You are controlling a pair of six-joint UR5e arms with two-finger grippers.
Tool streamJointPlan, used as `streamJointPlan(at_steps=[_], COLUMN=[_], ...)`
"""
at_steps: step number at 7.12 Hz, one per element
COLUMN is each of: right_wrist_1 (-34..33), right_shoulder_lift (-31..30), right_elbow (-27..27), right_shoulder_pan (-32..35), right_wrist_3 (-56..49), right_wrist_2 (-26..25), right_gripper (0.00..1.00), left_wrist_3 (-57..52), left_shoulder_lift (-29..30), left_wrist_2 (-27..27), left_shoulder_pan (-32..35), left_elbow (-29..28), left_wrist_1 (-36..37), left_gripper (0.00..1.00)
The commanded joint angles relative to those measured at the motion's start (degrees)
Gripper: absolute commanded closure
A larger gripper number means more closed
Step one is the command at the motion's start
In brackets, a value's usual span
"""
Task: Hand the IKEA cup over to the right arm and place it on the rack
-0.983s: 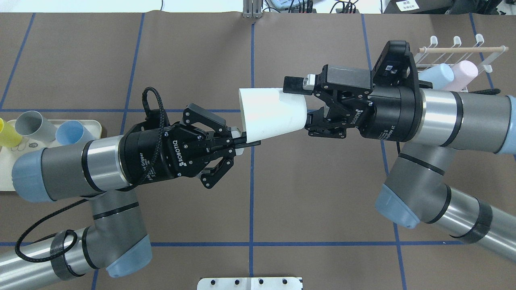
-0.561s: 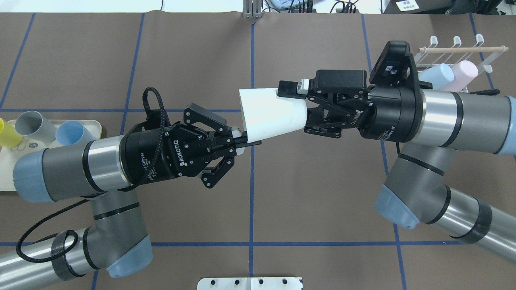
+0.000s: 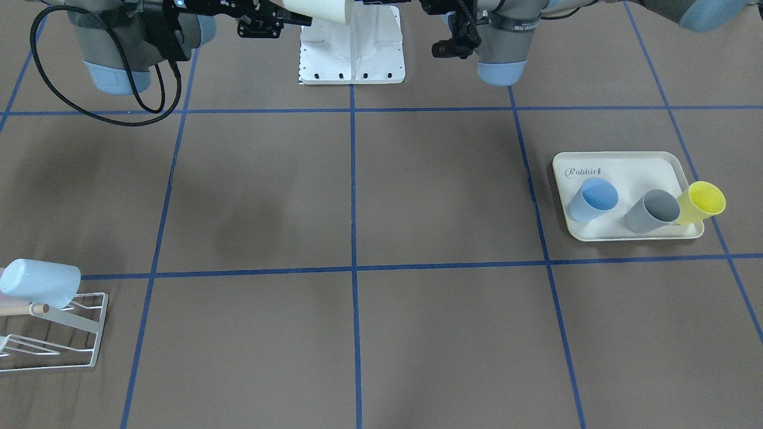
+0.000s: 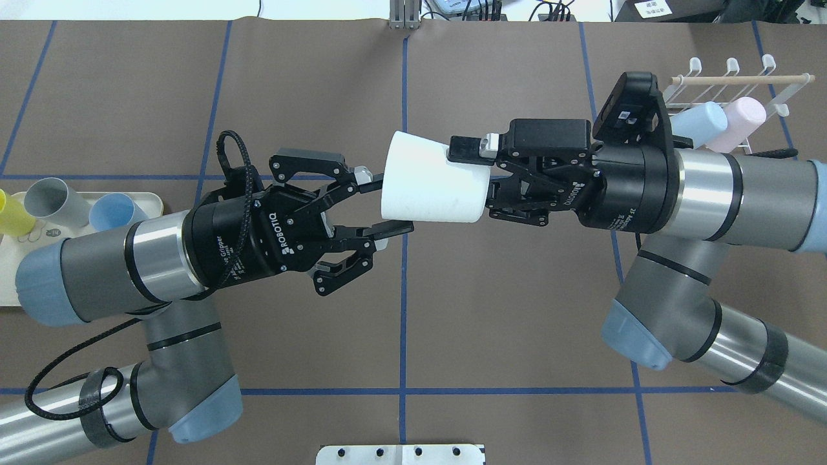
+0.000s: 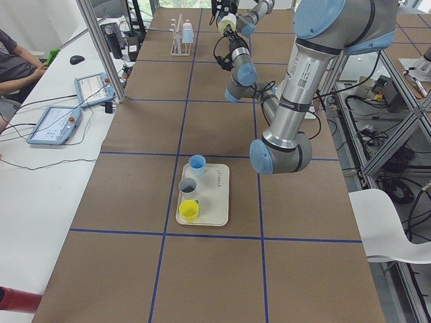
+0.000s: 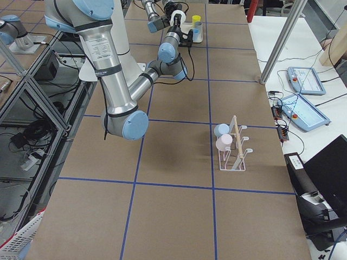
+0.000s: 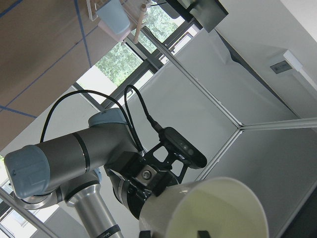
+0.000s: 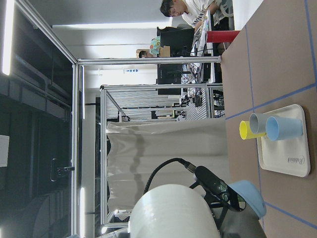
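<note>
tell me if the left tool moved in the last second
Yes. The left tool has opened: its upper finger swung toward the view's top, across the horizontal blue tape line, releasing the white plastic cup held by the right tool.

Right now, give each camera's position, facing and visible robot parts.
Front-facing: across the table, facing robot; left arm, right arm at top.
Overhead: behind robot, looking down; left gripper, right gripper at the white cup.
Exterior left: table's left end; left arm near.
Exterior right: table's right end; right arm near.
Left wrist: past cup toward right arm.
Right wrist: past cup toward tray, left arm.
Shared: cup in both wrist views.
</note>
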State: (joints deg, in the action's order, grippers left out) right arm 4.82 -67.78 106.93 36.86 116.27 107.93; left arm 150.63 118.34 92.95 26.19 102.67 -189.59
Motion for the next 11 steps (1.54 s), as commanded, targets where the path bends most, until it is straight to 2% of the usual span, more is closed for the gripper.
streamJointPlan(at_steps=[1,3,4,5,7,8,9,10,11], right_wrist_1=[0.02,-0.33,-1.12,-4.52,-17.75,-24.78,-32.69,-39.12,-43.36], right_shoulder_lift=[-1.47,-4.72,-7.52,-9.29,-10.36,-10.19,-10.01,-10.10,-10.62], right_elbow=[0.12,-0.49,-1.54,-2.95,-2.87,-2.87,-2.96,-2.87,-2.78], right_shoulder_pan=[0.32,1.89,4.25,7.06,12.07,17.75,25.81,31.37,35.08], right_wrist_3=[-0.34,-4.44,-9.00,-12.96,-26.21,-31.49,-38.94,-47.19,-50.32], right_wrist_2=[-2.79,-6.13,-6.76,-6.07,-3.79,1.27,10.98,19.26,23.17], right_gripper=[0.71,0.70,0.70,0.70,0.70,0.70,0.70,0.70,0.70], left_wrist_3=[-2.34,-4.36,-10.30,-16.19,-30.84,-37.88,-39.78,-43.54,-46.71], left_shoulder_lift=[-1.87,-4.24,-6.78,-8.72,-10.83,-11.11,-11.11,-11.02,-11.02], left_wrist_2=[-0.14,0.30,0.48,0.48,2.31,6.33,10.37,13.98,14.89], left_shoulder_pan=[3.59,7.98,8.18,8.09,8.62,11.05,14.91,17.82,19.06], left_elbow=[0.52,0.17,-0.36,-2.62,-7.29,-7.31,-7.22,-7.22,-7.22], left_wrist_1=[0.01,0.54,0.80,0.89,4.47,10.07,16.30,19.41,22.05], left_gripper=[0.00,0.00,0.00,0.00,0.00,0.00,0.00,0.00,0.00])
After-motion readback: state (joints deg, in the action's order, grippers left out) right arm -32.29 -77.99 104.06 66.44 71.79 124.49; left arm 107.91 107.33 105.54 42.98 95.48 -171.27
